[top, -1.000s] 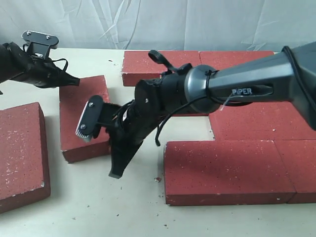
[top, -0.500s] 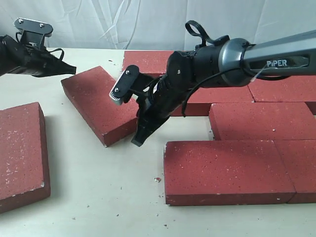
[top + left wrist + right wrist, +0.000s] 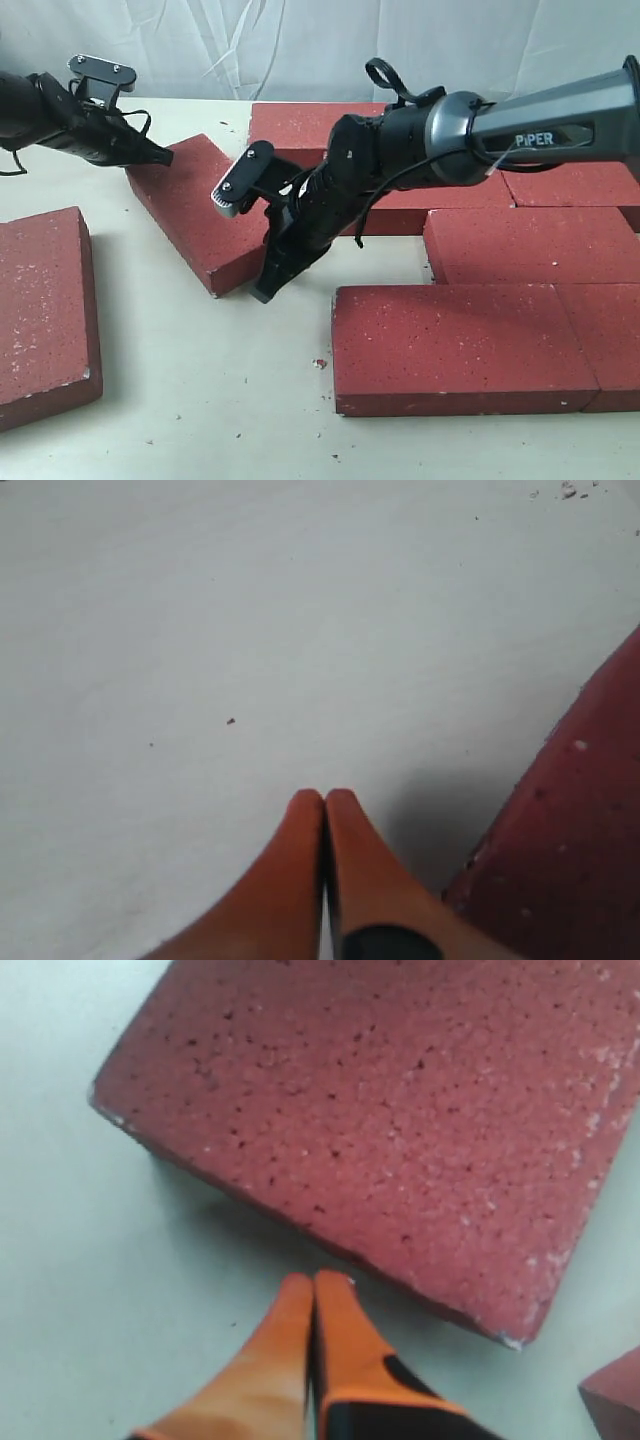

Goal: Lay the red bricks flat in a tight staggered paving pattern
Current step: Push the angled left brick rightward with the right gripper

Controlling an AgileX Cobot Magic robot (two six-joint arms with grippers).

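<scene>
My right gripper [image 3: 312,1282] is at the near edge of the skewed dark red speckled rectangular brick [image 3: 195,215] left of the laid rows [image 3: 460,340]; it and the left gripper [image 3: 325,798] are closed empty, so I fear an off-centre push spins it.

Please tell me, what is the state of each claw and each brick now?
Skewed brick: flat, turned askew, outside the rows.
Left brick: flat, alone.
Right bricks: flat, laid in staggered rows.
Left claw: shut, empty.
Right claw: shut, empty, beside the skewed brick's edge.
</scene>
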